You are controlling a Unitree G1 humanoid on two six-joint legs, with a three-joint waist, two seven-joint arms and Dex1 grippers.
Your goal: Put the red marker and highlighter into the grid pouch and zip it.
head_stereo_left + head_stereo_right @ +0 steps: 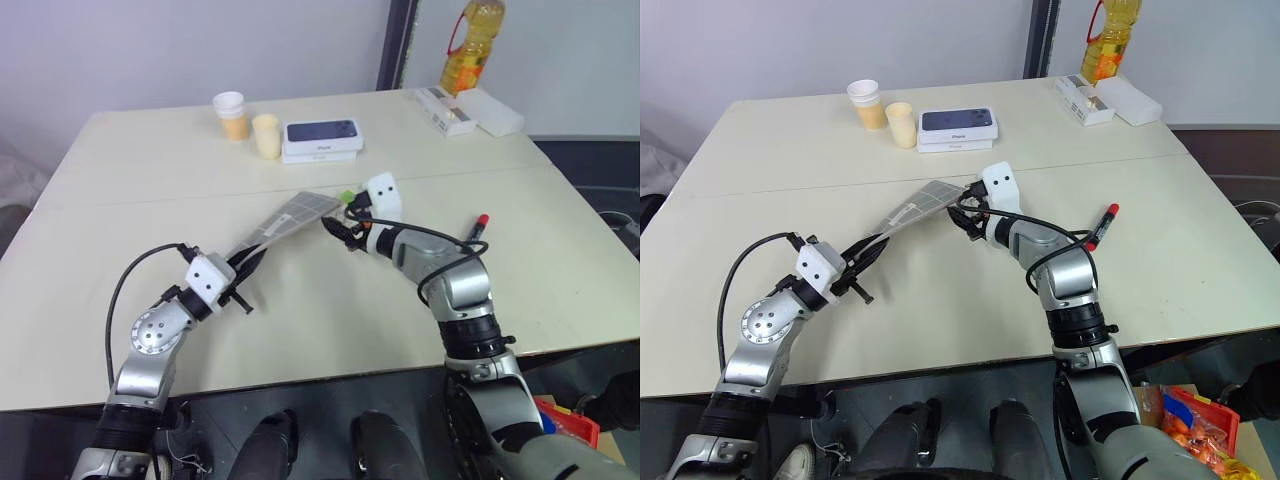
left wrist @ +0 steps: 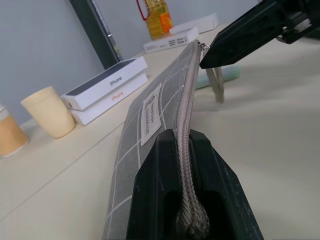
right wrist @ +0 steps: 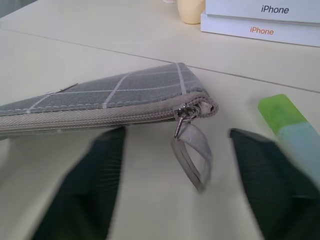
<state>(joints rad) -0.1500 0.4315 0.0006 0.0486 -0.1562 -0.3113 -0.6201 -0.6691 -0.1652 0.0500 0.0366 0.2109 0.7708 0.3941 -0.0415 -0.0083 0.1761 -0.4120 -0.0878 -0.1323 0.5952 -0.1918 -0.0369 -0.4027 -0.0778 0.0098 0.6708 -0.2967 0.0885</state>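
Grid pouch [image 1: 330,310] between both arms

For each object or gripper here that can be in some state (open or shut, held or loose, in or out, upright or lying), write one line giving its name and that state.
grid pouch: zipped shut, held up off the table.
left gripper: shut on the pouch's zipper edge.
right gripper: open, jaws either side of the zipper pull, not gripping.
highlighter: capped, lying outside the pouch.
red marker: lying loose on the table.
oil bottle: upright.
two paper cups: upright.
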